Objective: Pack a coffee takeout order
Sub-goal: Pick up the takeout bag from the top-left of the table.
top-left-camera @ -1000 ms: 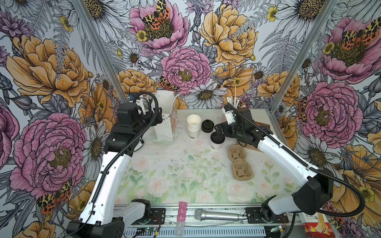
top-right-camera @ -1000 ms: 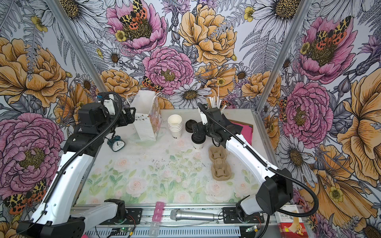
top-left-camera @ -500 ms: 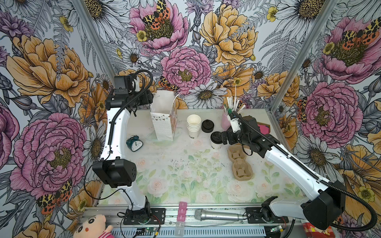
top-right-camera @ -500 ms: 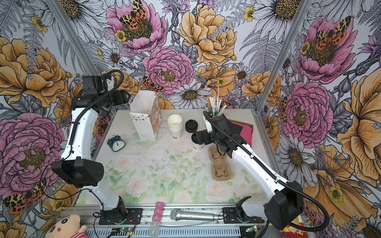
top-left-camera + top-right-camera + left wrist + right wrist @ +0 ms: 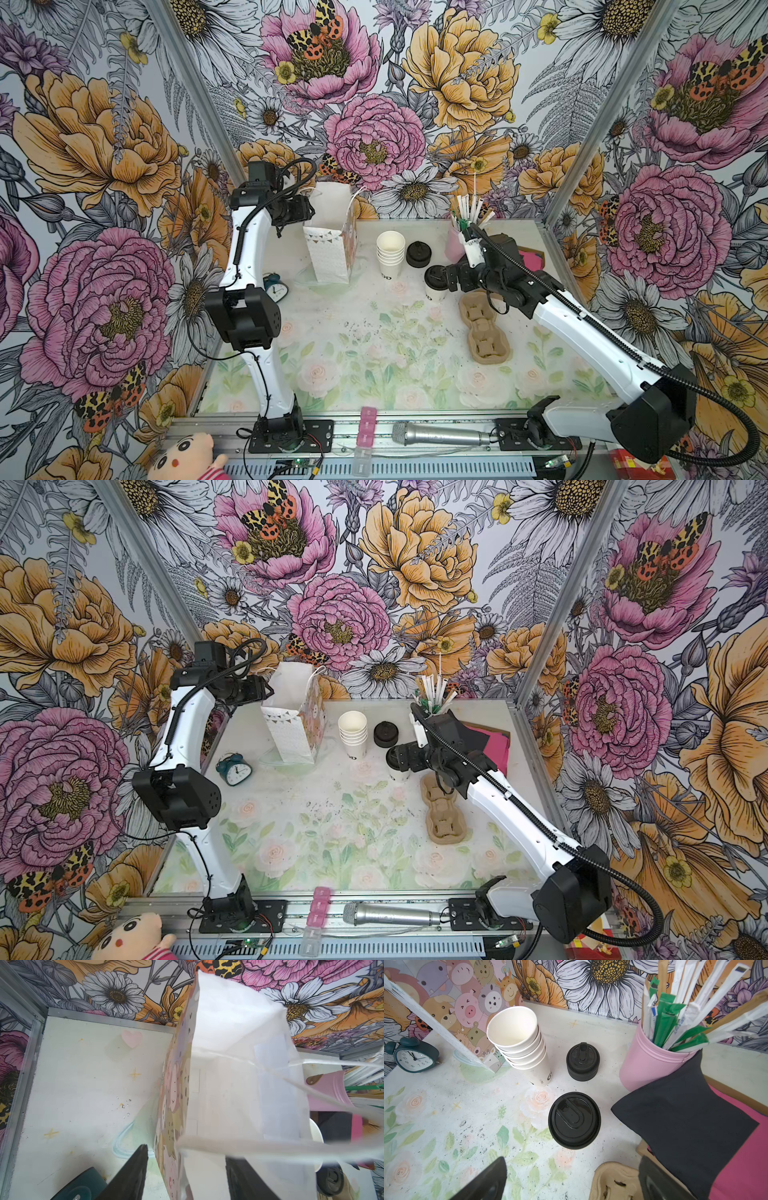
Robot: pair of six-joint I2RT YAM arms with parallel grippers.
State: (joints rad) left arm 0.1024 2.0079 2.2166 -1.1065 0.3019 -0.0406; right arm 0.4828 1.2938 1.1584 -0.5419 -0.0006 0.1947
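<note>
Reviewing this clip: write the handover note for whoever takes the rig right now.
Left claw: open, straddling a side wall of the paper bag.
Right claw: open, empty, close to the lidded cup.
Black napkin: untouched, partly on the pink napkin beside the straw cup.
Done: lid on cup.
Left: cup and napkin into the bag, probably.
</note>
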